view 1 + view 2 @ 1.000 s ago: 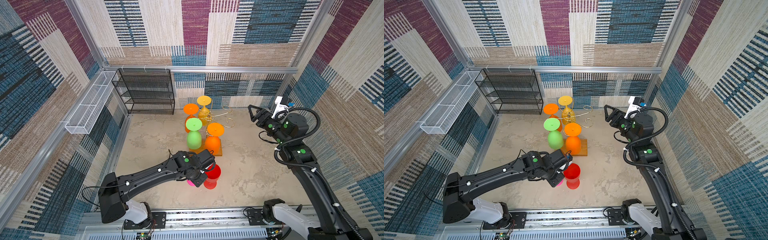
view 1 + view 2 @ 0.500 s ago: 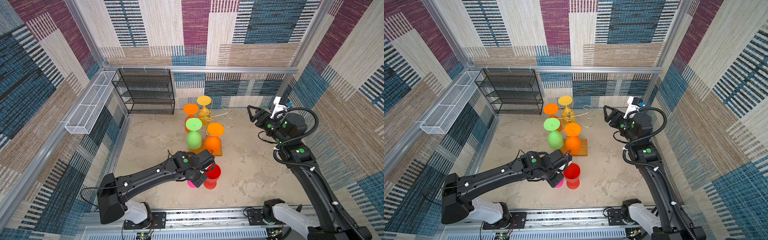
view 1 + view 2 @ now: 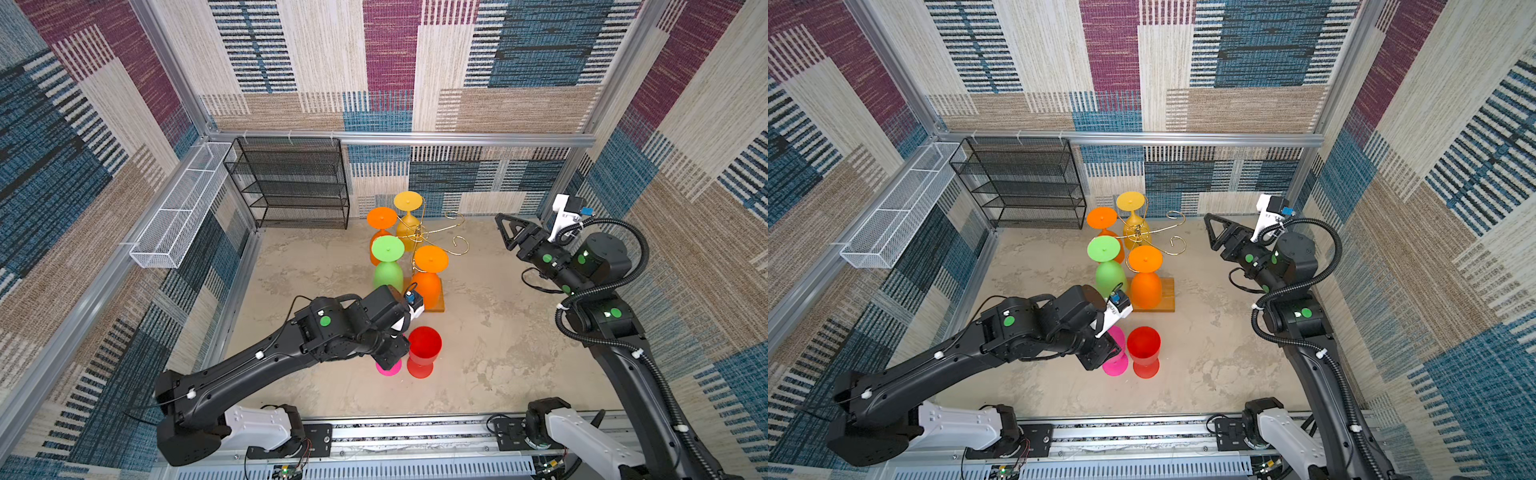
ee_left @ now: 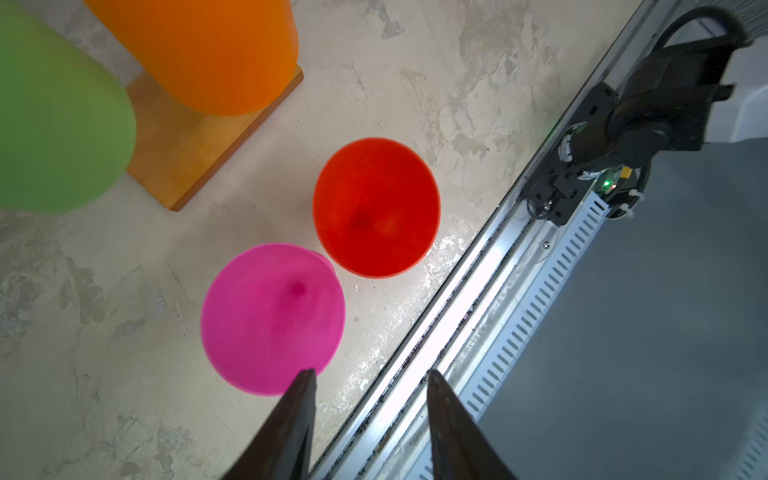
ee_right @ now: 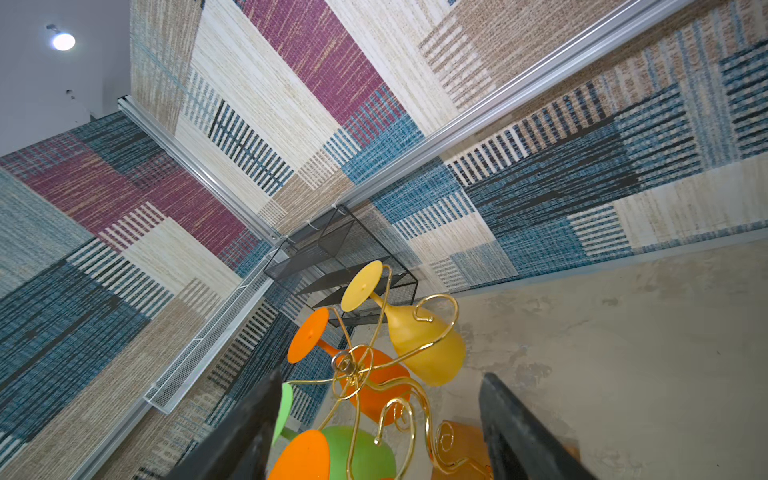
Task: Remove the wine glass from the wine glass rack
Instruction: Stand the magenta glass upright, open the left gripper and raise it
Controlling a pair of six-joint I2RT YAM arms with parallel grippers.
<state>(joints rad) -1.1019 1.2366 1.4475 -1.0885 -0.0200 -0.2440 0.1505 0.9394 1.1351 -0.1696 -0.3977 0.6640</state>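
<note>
Pink wine glass (image 4: 272, 318) just released; left pincer (image 4: 370, 372) now opened, right pincer (image 5: 380, 375) open; 4 left on wine glass rack (image 3: 419, 237).

apparently six wine glasses (image 3: 408, 201) (image 3: 381, 217) (image 3: 388, 272) (image 3: 428, 286) (image 3: 424, 347) (image 3: 390, 369); one rack (image 3: 441, 306), shelf (image 3: 291, 183), basket (image 3: 178, 208).

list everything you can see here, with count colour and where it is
wine glass rack: 1, gold wire on a wooden base, mid tabletop
orange wine glasses: 2, orange, hanging upside down on the rack
yellow wine glass: 1, yellow, hanging at the rack's back
green wine glass: 1, green, hanging on the rack's left side
pink wine glass: 1, pink, upright on the tabletop, in front of the rack
red wine glass: 1, red, upright beside the pink one
black mesh shelf unit: 1, black, back wall
white mesh basket: 1, white, left wall
left claw: 1, black, open, above the pink glass
right claw: 1, black, open, facing the rack
</note>
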